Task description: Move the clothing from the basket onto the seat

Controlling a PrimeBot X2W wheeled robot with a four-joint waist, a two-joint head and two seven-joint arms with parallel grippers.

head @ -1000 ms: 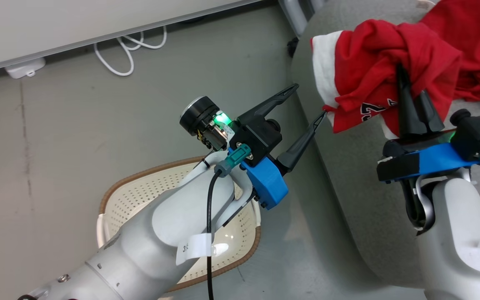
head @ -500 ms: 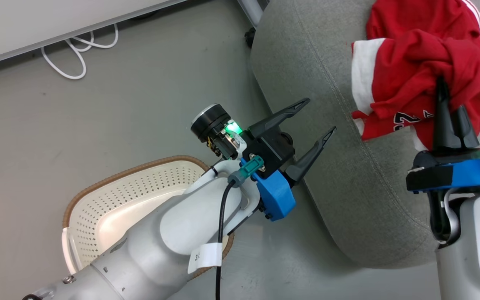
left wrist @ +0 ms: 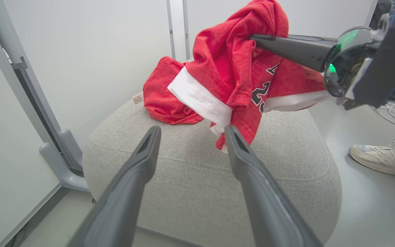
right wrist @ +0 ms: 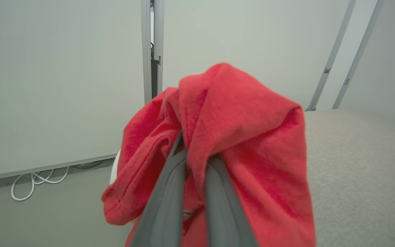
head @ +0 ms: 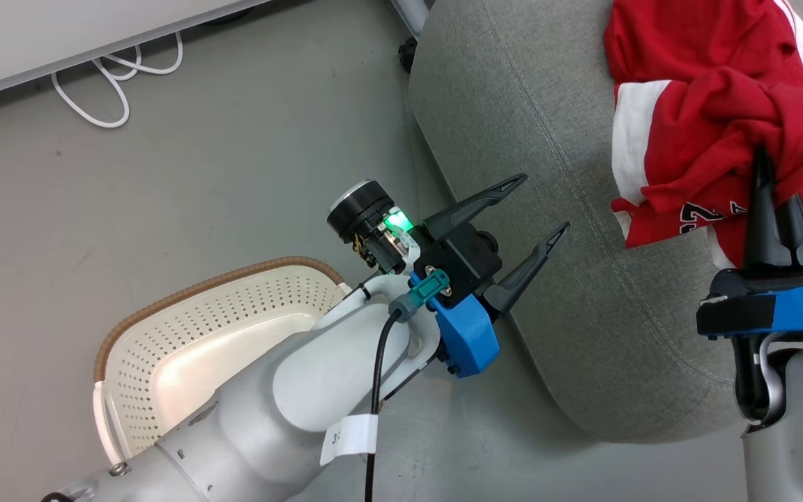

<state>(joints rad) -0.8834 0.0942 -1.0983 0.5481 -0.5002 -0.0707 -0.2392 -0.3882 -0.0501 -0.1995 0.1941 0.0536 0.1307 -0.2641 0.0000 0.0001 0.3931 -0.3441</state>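
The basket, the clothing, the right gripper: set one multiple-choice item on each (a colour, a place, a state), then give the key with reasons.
1. What colour is the rim of the basket?
A. Blue
B. Brown
C. Red

2. Where does the plain red garment lie?
A. In the basket
B. On the floor
C. On the grey seat

3. How does the right gripper stand?
A. Open and empty
B. Shut on the red-and-white jersey
C. Shut on nothing

Key:
1 B: the woven-look rim is brown above cream perforated walls.
2 C: in the left wrist view it rests on top of the cushion.
3 B: the jersey hangs from its closed fingers, which pinch a fold of it.
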